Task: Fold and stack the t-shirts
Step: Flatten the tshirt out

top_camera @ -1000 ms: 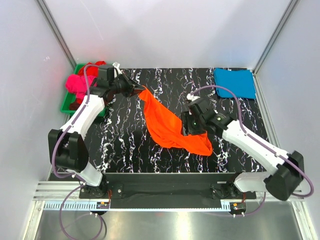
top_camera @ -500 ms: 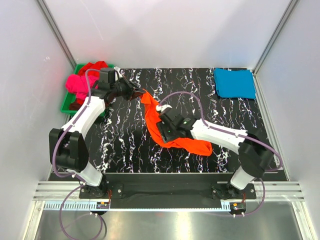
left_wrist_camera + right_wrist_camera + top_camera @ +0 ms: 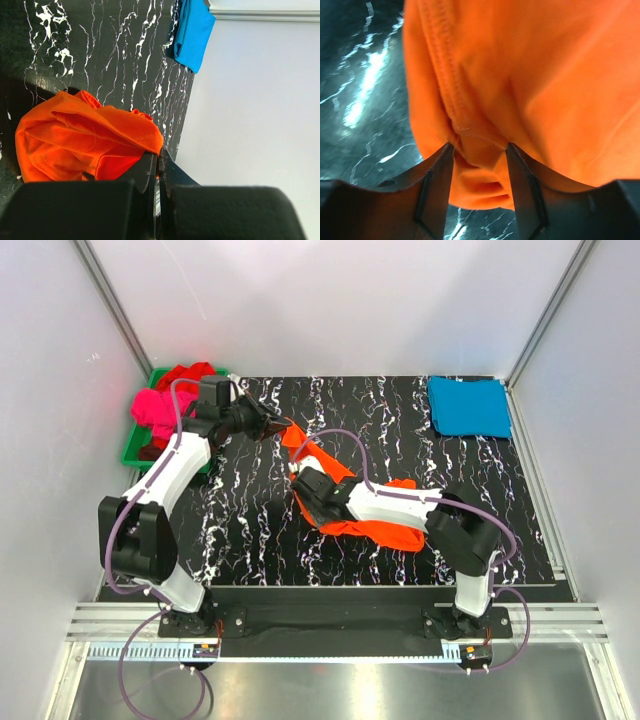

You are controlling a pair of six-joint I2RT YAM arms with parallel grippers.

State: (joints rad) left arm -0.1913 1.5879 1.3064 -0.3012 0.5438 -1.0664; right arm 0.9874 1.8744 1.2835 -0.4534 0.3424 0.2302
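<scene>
- I'm looking into a white-walled cell with a black, white-veined table (image 3: pixel 250 530). A green tray (image 3: pixel 135 448) sits at its far left corner.
- The orange t-shirt (image 3: pixel 390 534) lies unfolded and rumpled mid-table, stretched from far left to near right.
- The left gripper (image 3: pixel 272 425) hasn't moved in the last second. It is clamped shut on 1 far corner of the orange shirt, and the left wrist view shows cloth pinched at the fingertips (image 3: pixel 156 159).
- The change is on the right arm. Its gripper (image 3: pixel 305 490) has swept left across the shirt, from the right part to the left edge, and the arm now lies low over the fabric.
- The right wrist view shows its jaws apart, straddling a bunched hem (image 3: pixel 470 137), and they have been narrowing. I can't tell whether they pinch it yet.
- I take this as reaching for a 2nd hold so both arms can spread the shirt flat. Folding of this shirt hasn't begun.
- The teal-blue t-shirt (image 3: pixel 468 406) lies folded at the far right.
- The magenta-pink t-shirt (image 3: pixel 152 408) and red t-shirt (image 3: pixel 190 372) are heaped in the tray, so I count 3 of 4 left to fold.
</scene>
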